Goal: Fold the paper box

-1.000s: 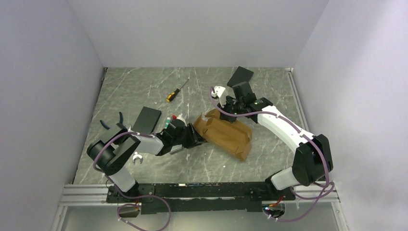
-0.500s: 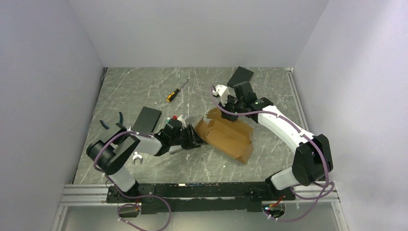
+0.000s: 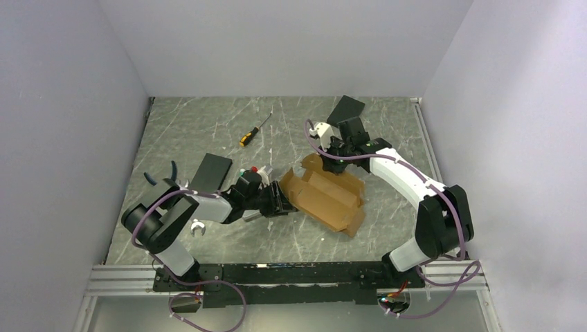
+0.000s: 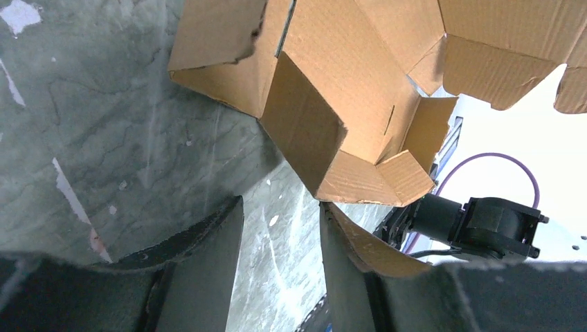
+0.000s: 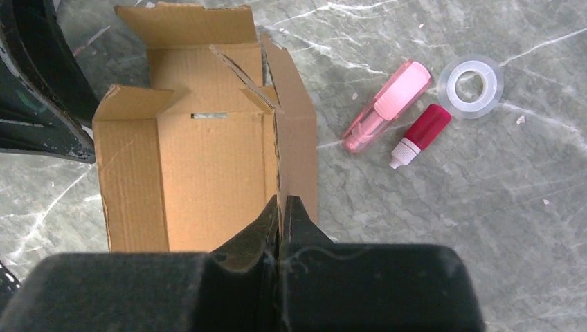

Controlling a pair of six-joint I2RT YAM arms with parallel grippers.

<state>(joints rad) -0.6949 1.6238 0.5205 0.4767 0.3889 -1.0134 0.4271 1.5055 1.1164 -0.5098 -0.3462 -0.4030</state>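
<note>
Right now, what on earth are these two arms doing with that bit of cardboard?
They are folding a paper box, which lies half-formed and open-topped on the table. The right pincer is clamped shut on the upper edge of one side wall, holding it upright. The left pincer sits at the box's left end with its jaws apart, gripping nothing. Several flaps stick out loose, not yet tucked in.

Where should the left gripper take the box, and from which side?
Probably the upright flap at the left end of the box, from the left, jaws astride its thin edge. It stands free, facing the left gripper; the right gripper already pinches the far wall.
</note>
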